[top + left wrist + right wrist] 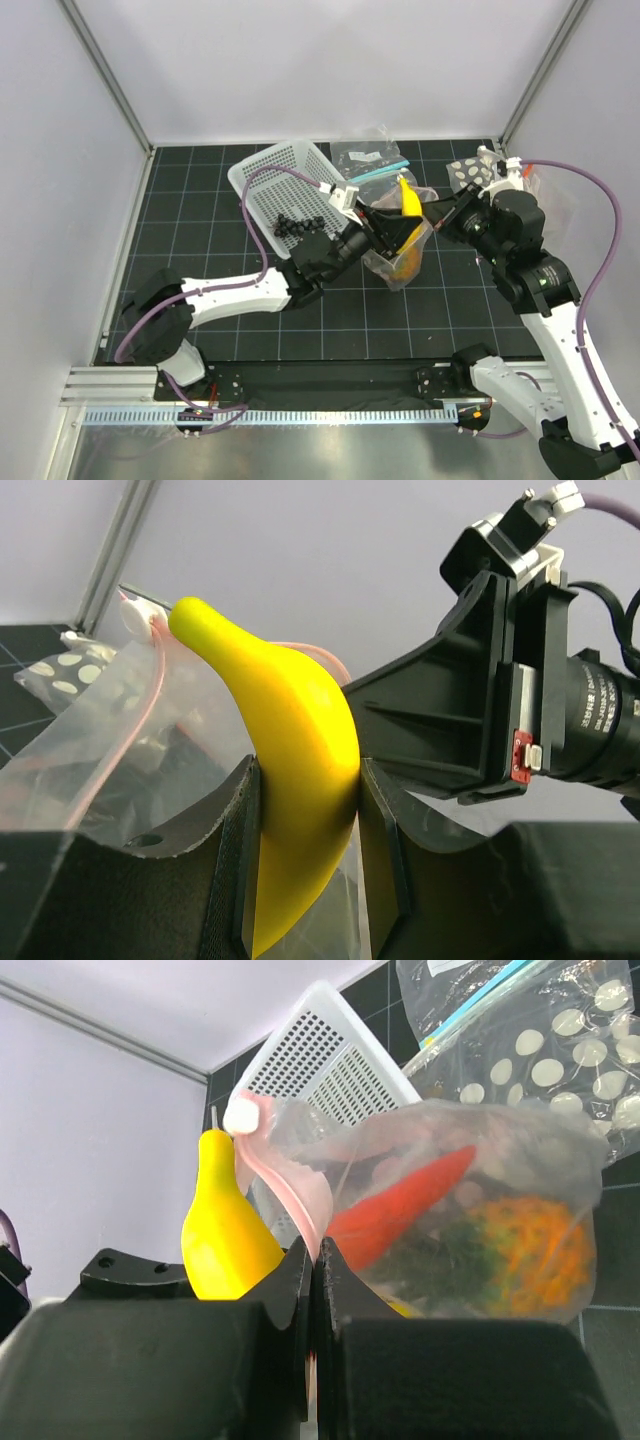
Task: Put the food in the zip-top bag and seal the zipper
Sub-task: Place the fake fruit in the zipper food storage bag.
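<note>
Left gripper [308, 780] releases banana [285, 705] | right gripper [315, 1260] pinched closed on zipper [290, 1185] of zip-top bag [500, 1150] | risk: banana snags the floppy mouth edge and drops outside.

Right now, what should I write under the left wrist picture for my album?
The left gripper releases the banana beside the clear bag.

Left end effector [305, 810] opening; right end effector [313, 1260] pinched shut; wrists facing.
</note>
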Tool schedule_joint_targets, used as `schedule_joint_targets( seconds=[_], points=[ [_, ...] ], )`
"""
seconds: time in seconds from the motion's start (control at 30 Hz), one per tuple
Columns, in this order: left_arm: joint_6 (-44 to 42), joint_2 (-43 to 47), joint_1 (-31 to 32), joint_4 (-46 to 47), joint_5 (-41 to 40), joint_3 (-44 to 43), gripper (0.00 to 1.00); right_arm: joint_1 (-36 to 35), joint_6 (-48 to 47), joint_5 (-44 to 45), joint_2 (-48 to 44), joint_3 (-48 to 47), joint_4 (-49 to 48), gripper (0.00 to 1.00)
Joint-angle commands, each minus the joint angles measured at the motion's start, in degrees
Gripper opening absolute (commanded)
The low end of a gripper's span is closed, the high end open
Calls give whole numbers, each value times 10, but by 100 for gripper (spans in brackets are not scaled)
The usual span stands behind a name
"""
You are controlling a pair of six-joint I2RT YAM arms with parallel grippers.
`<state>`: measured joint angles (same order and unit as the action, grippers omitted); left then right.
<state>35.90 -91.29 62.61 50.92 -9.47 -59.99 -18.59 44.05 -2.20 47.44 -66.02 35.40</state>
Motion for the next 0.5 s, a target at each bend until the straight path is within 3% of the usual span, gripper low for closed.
schedule_joint_targets(
  seconds=[0.0,0.03,0.13,0.23,0.47],
  points=[
    [-43,-7,14,52,-30,-15,36,1,17,15,-9,-25,-18,1],
    [-54,-7,19,52,-33,-11,57,2,15,19,-9,-25,-16,1],
    [-89,7,36,40,-51,0,85,4,10,19,-12,-23,-11,1],
    [-142,31,61,-30,-81,-12,91,6,7,39,-13,-19,-9,1],
    [-162,92,66,-226,-136,-51,92,9,0,42,-15,-10,-12,1]
  ],
)
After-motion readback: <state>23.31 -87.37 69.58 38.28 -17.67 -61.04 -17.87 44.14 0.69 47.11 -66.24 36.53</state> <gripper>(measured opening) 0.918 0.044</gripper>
